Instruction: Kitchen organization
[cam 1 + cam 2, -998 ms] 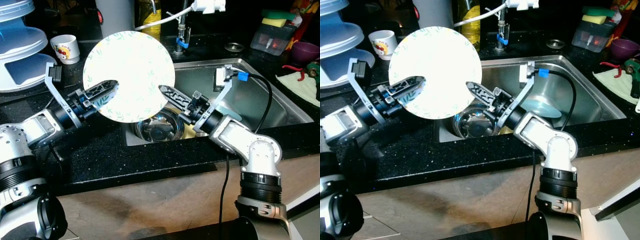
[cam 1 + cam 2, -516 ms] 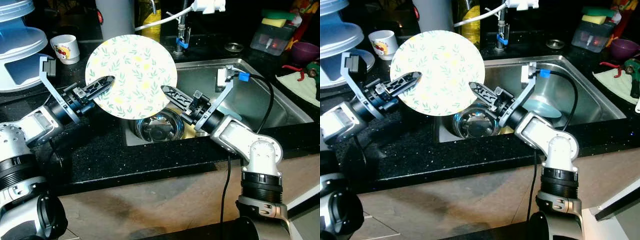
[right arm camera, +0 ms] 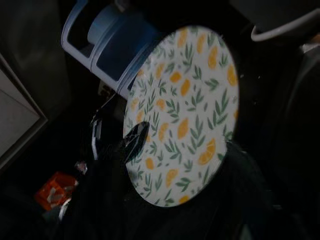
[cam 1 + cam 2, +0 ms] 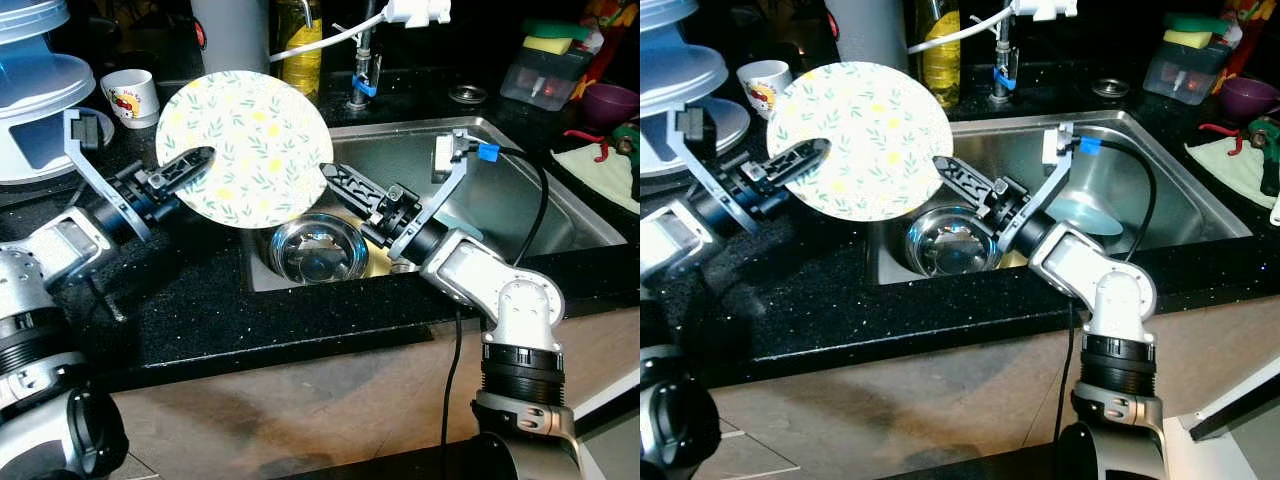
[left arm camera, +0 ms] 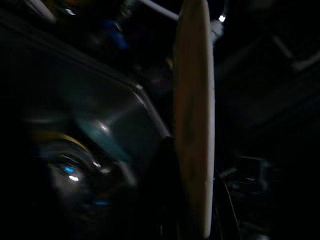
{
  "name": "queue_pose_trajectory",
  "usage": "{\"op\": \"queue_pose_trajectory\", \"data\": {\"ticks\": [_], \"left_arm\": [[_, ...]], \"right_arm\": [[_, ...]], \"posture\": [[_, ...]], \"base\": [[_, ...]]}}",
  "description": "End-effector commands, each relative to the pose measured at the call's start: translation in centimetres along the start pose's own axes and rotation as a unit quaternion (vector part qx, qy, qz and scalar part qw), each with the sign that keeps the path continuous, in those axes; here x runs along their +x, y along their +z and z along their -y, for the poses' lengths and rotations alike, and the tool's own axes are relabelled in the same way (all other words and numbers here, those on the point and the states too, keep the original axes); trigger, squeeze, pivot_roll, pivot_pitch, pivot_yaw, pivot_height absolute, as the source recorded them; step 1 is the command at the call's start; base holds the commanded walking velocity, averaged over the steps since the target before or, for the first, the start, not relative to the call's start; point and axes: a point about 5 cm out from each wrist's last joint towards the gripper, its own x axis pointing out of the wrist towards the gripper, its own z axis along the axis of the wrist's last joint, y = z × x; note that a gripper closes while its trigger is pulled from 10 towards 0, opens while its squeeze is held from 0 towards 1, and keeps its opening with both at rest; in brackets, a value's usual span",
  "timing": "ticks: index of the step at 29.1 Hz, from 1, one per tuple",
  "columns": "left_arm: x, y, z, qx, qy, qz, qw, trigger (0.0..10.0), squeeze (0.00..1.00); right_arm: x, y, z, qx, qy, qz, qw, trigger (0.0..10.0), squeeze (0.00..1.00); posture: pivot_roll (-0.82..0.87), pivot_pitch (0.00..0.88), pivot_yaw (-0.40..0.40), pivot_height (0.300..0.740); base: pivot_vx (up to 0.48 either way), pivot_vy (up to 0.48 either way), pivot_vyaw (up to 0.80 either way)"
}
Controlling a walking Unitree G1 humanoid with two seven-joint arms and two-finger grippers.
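A round plate (image 4: 245, 148) with a green leaf and yellow lemon pattern is held up over the counter at the sink's left edge. My left gripper (image 4: 200, 160) is shut on its left rim, one black finger lying across the patterned face. In the left wrist view the plate (image 5: 194, 115) is seen edge-on. My right gripper (image 4: 335, 180) is open over the sink, at the plate's right rim, its fingertip overlapping it. The right wrist view faces the plate (image 3: 182, 112) from a short distance.
A steel bowl (image 4: 318, 250) lies in the steel sink (image 4: 520, 160), with a teal dish (image 4: 1085, 215) further right. A blue and white dish rack (image 4: 35, 100) and a mug (image 4: 132, 97) stand back left. The faucet (image 4: 362, 70), sponge box (image 4: 545, 70) and purple bowl (image 4: 610, 100) line the back.
The left gripper has carried the plate to the left, towards the rack. The right gripper, which was at the plate's right rim, is still there, over the sink.
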Motion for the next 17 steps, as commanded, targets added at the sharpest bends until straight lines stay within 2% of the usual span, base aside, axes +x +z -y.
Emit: {"op": "queue_pose_trajectory", "data": {"ticks": [1, 2, 3, 4, 5, 6, 7, 8, 9, 10, 11, 13, 14, 15, 16, 17], "left_arm": [[-0.2, 0.7, 0.2, 0.023, 0.004, 0.009, 1.0, 0.0, 0.0], [-0.5, 1.5, 0.5, 0.073, 0.022, 0.003, 0.997, 0.0, 0.0], [-0.5, 1.5, 0.5, 0.073, 0.022, 0.003, 0.997, 0.0, 0.0], [-1.1, 2.5, 1.1, 0.152, 0.05, -0.019, 0.987, 0.0, 0.0], [-1.1, 2.5, 1.1, 0.152, 0.05, -0.019, 0.987, 0.0, 0.0], [-2.0, 3.7, 1.7, 0.261, 0.105, -0.065, 0.957, 0.0, 0.0], [-2.0, 3.7, 1.7, 0.261, 0.105, -0.065, 0.957, 0.0, 0.0], [-2.7, 4.7, 1.9, 0.322, 0.149, -0.084, 0.931, 0.0, 0.0], [-2.7, 4.7, 1.9, 0.322, 0.149, -0.084, 0.931, 0.0, 0.0], [-3.3, 5.6, 2.1, 0.37, 0.185, -0.095, 0.906, 0.0, 0.0], [-3.9, 6.7, 2.1, 0.429, 0.23, -0.102, 0.868, 0.0, 0.0], [-5.0, 8.6, 2.1, 0.546, 0.303, -0.119, 0.772, 0.0, 0.0], [-5.0, 8.6, 2.1, 0.546, 0.303, -0.119, 0.772, 0.0, 0.0], [-5.3, 9.4, 2.3, 0.591, 0.317, -0.118, 0.732, 0.0, 0.0], [-5.3, 9.9, 2.6, 0.624, 0.318, -0.117, 0.704, 0.0, 0.0], [-5.3, 9.9, 2.6, 0.624, 0.318, -0.117, 0.704, 0.0, 0.0]], "right_arm": [[0.2, 0.2, -0.1, -0.006, -0.004, 0.003, 1.0, 10.0, 1.0], [0.1, 0.4, 0.5, -0.018, -0.028, 0.007, 0.999, 10.0, 0.0], [0.1, 0.4, 0.5, -0.018, -0.028, 0.007, 0.999, 10.0, 0.0], [-0.2, 0.6, 1.1, -0.026, -0.051, 0.014, 0.998, 10.0, 0.0], [-0.2, 0.6, 1.1, -0.026, -0.051, 0.014, 0.998, 10.0, 0.0], [-0.5, 0.8, 1.8, -0.034, -0.079, 0.021, 0.996, 10.0, 0.0], [-0.5, 0.8, 1.8, -0.034, -0.079, 0.021, 0.996, 10.0, 0.0], [-0.6, 0.9, 2.0, -0.035, -0.085, 0.022, 0.996, 10.0, 0.0], [-0.6, 0.9, 2.0, -0.035, -0.085, 0.022, 0.996, 10.0, 0.0], [-0.6, 0.9, 2.1, -0.035, -0.089, 0.023, 0.995, 10.0, 0.0], [-0.6, 0.8, 2.2, -0.034, -0.092, 0.023, 0.995, 10.0, 0.0], [-0.5, 0.7, 2.3, -0.033, -0.094, 0.023, 0.995, 10.0, 0.0], [-0.5, 0.7, 2.3, -0.033, -0.094, 0.023, 0.995, 10.0, 0.0], [-0.5, 0.7, 2.4, -0.031, -0.095, 0.023, 0.995, 10.0, 0.0], [-0.4, 0.6, 2.4, -0.031, -0.095, 0.022, 0.995, 10.0, 0.0], [-0.4, 0.6, 2.4, -0.031, -0.095, 0.022, 0.995, 10.0, 0.0]], "posture": [[-0.03, 0.142, 0.007, 0.74], [-0.02, 0.144, 0.006, 0.74], [-0.02, 0.144, 0.006, 0.74], [-0.03, 0.145, 0.006, 0.74], [-0.03, 0.145, 0.006, 0.74], [-0.02, 0.147, 0.0, 0.74], [-0.02, 0.147, 0.0, 0.74], [-0.02, 0.147, 0.0, 0.74], [-0.02, 0.147, 0.0, 0.74], [-0.01, 0.147, -0.005, 0.74], [-0.01, 0.147, -0.005, 0.74], [-0.01, 0.147, -0.008, 0.74], [-0.01, 0.147, -0.008, 0.74], [-0.01, 0.147, -0.008, 0.74], [-0.01, 0.147, -0.01, 0.74], [-0.01, 0.147, -0.01, 0.74]], "base": [[0.0, 0.0, 0.0], [0.0, 0.0, 0.0], [0.0, 0.0, 0.0], [0.0, 0.0, 0.0], [0.0, 0.0, 0.0], [0.0, 0.0, 0.0], [0.0, 0.0, 0.0], [0.0, 0.0, 0.0], [0.0, 0.0, 0.0], [0.0, 0.0, 0.0], [0.0, 0.0, 0.0], [0.0, 0.0, 0.0], [0.0, 0.0, 0.0], [0.0, 0.0, 0.0], [0.0, 0.0, 0.0], [0.0, 0.0, 0.0]]}}
